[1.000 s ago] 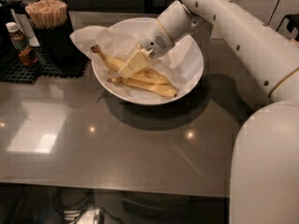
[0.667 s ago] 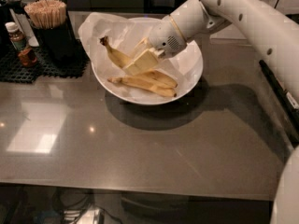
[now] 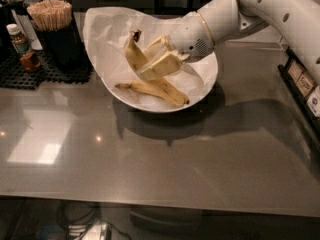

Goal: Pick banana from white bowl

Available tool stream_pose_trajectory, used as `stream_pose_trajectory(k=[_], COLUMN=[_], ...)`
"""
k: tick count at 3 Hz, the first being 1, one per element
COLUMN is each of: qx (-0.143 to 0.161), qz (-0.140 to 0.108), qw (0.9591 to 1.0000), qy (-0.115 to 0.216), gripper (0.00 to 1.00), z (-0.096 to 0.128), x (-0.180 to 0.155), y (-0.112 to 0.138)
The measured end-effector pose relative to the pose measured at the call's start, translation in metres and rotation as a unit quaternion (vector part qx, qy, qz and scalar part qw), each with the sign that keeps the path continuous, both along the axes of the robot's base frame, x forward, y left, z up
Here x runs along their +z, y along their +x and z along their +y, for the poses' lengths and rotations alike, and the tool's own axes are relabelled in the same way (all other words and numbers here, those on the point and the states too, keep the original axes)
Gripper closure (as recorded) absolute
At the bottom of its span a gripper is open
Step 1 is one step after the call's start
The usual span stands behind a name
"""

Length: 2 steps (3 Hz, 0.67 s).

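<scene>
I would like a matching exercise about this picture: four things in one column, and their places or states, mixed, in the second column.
1. tool
2. banana with dark stem
3. second banana
4. wooden sticks

a. lying flat in the white bowl
b. standing in a black holder, left of the bowl
c. over the bowl, shut on a banana
d. tilted up, stem end highest

Pairs: 1-c, 2-d, 3-a, 4-b.

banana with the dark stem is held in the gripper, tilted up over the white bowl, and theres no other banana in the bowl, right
Not quite. The camera view shows a second banana lying in the white bowl, under the held one. The rest stands: the gripper is shut on the banana with the dark stem, tilted up over the bowl.
</scene>
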<state>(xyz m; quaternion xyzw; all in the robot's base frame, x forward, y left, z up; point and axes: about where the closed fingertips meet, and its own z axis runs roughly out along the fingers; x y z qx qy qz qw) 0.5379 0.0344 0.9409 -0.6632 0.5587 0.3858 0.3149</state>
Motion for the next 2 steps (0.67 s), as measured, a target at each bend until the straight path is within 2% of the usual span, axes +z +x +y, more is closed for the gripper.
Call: stream_pose_trajectory(k=[1, 2], qx=[-0.002, -0.038], qz=[0.0, 0.011], qw=[1.0, 0.9985], qy=[-0.002, -0.039], gripper=[0.81, 0.58], z=[0.001, -0.005], x=[-0.002, -0.027], y=[0.001, 0.017])
